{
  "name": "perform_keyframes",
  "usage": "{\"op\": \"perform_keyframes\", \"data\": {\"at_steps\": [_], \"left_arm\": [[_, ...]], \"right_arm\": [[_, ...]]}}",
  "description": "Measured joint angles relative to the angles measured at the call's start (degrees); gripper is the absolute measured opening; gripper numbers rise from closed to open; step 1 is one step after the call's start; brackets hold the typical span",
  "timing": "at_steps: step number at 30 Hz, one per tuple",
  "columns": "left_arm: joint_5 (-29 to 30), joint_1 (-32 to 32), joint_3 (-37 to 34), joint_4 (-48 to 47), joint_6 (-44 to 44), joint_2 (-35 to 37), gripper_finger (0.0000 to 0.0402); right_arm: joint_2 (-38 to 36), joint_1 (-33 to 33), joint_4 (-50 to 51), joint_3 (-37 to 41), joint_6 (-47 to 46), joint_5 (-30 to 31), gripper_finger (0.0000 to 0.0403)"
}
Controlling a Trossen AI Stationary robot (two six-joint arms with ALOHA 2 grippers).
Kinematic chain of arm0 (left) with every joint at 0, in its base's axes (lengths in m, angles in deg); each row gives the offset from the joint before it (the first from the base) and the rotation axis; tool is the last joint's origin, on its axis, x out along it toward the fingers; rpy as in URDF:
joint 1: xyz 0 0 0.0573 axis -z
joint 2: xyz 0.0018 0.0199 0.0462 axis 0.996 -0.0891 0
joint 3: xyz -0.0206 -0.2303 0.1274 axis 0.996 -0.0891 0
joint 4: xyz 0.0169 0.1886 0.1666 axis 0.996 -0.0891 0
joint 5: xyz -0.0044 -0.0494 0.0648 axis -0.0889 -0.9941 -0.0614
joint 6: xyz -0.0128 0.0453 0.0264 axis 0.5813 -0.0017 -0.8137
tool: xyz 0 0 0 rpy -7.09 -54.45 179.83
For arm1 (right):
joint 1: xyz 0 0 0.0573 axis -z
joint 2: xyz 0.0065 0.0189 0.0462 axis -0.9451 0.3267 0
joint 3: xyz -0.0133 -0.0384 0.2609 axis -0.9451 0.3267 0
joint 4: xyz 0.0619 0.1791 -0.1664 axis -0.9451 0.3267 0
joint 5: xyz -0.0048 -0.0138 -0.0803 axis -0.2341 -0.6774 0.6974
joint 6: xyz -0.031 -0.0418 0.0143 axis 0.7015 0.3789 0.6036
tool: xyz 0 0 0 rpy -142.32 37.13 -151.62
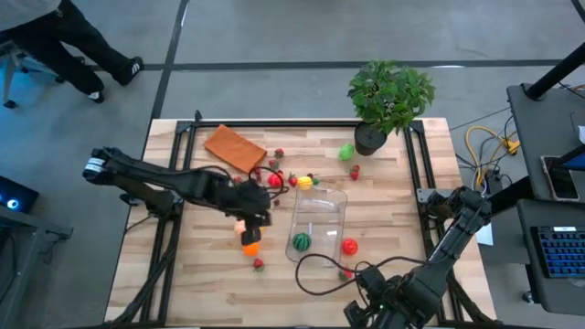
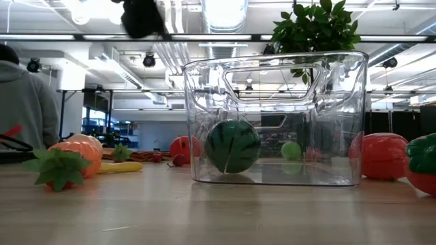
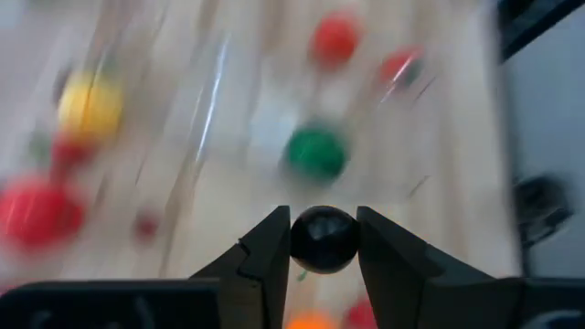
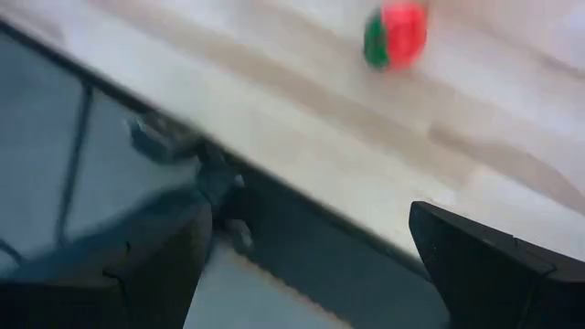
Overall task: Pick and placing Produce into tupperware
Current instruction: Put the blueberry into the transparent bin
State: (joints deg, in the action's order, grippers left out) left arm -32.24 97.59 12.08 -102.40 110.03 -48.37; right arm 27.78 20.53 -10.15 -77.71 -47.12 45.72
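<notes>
Item: left gripper (image 3: 324,242), fingers closed on 1 small dark round toy fruit (image 3: 324,239), carried above the table beside the clear rectangular plastic tub (image 1: 318,225), apparently for dropping in. Tub held 1 green watermelon-striped ball (image 2: 232,145). Right gripper (image 4: 311,265) stood wide open, empty, at the table's near edge.

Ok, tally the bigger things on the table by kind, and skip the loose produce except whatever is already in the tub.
Clear tupperware: 1
Toy watermelon inside it: 1
Potted plant: 1
Orange-brown pad: 1
Total: 4
</notes>
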Motion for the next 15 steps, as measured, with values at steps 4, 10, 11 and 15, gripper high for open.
{"op": "perform_keyframes", "data": {"at_steps": [4,10,11,15], "left_arm": [[-2.4,1.3,-0.2,11.7,-6.1,-0.8,0.0097],[-6.5,1.4,-1.0,20.6,-11.6,-5.7,0.0097],[-6.6,1.4,-1.0,21.2,-12.8,-6.9,0.0097],[-6.7,1.0,-0.5,24.9,-15.7,-12.4,0.0097]], "right_arm": [[-0.3,-3.7,4.0,0.0,-12.1,20.9,0.0364],[-0.3,-6.4,5.2,-0.1,-18.6,28.9,0.0363],[-0.3,-6.2,4.9,-0.1,-18.1,27.7,0.0363],[-0.4,-6.3,5.0,-0.1,-18.0,27.2,0.0364]]}}
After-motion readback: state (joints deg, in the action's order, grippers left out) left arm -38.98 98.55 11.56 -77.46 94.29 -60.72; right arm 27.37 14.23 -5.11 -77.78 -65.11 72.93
